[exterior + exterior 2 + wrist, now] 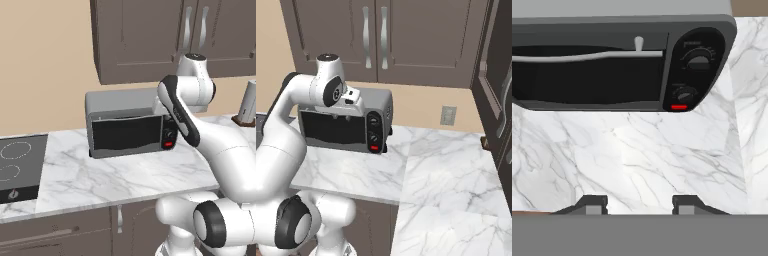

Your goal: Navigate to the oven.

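Note:
The oven is in view. My gripper hangs open above the white marble counter, fingertips apart with nothing between them. It points down at the counter just in front of the grey countertop toaster oven, which has a red button. In the base views the arm is folded up in front of that toaster oven, with the hand close to its door.
A black cooktop is set into the counter at the left. Dark upper cabinets hang above. A tall dark cabinet front with curved handles stands at the right. The counter turns a corner toward it.

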Controlling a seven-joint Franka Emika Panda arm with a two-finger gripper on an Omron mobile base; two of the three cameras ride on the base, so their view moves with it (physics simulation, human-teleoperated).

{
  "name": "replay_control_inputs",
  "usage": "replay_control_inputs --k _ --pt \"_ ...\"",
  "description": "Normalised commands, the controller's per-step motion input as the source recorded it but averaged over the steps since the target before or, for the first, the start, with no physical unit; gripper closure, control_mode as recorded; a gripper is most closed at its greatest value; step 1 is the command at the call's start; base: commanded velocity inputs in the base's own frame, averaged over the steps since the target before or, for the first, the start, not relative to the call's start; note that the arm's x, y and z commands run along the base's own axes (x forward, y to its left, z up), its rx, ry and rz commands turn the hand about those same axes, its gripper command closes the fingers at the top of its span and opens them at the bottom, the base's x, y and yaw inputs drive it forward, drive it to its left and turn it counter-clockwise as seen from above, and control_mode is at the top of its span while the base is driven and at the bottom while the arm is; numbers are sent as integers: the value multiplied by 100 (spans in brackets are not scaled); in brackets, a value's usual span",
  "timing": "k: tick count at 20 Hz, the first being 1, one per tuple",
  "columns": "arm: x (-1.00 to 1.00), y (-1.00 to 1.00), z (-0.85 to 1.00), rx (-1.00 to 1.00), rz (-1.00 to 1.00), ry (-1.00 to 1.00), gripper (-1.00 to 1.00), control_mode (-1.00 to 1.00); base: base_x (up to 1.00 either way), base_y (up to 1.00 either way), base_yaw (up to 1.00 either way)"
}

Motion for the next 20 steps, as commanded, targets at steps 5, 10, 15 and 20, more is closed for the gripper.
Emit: replay_control_inputs --k 5,10,15,20 --pt "0 0 0 0 0 0 -100 100 0 0 0" --pt "0 0 0 0 0 0 -100 100 -5 0 0" --pt "0 0 0 0 0 0 -100 100 -36 54 6" --pt "0 0 0 0 0 0 -100 100 -11 99 65"
